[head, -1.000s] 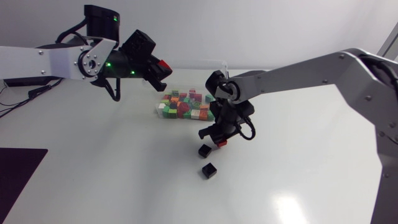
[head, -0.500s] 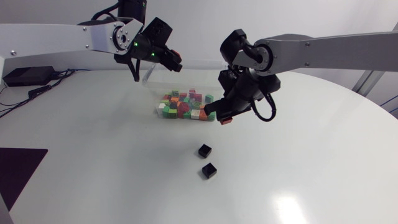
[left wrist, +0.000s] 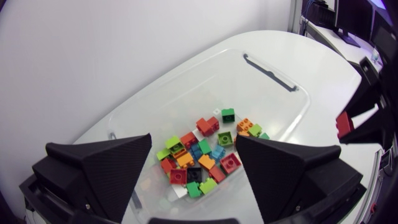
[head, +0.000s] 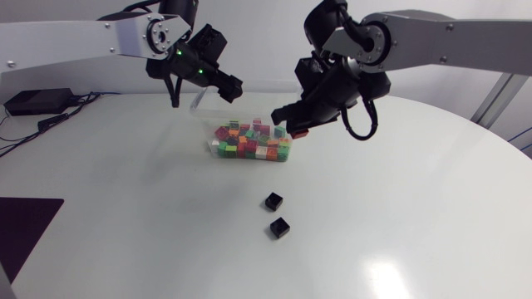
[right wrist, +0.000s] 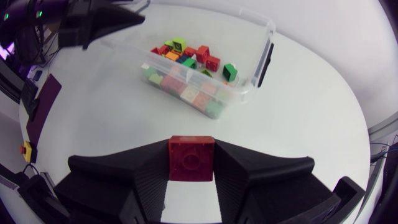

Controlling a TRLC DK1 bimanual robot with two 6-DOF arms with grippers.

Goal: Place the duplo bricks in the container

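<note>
1. My right end effector (right wrist: 191, 149) is pinching a red square duplo brick (right wrist: 191, 160) between its fingers, up off the white desk (head: 125, 216).
2. Ahead of it sits the clear plastic container (right wrist: 264, 37), partly filled with mixed coloured bricks (right wrist: 186, 56).
3. My left end effector (left wrist: 194, 143) hangs above that container, fingers spread wide.
4. A black brick (head: 273, 201) and a second black brick (head: 279, 227) lie near each other on the desk, apart from the container.

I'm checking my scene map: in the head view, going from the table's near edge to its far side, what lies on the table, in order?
A black brick → a second black brick → the clear container holding coloured bricks.
</note>
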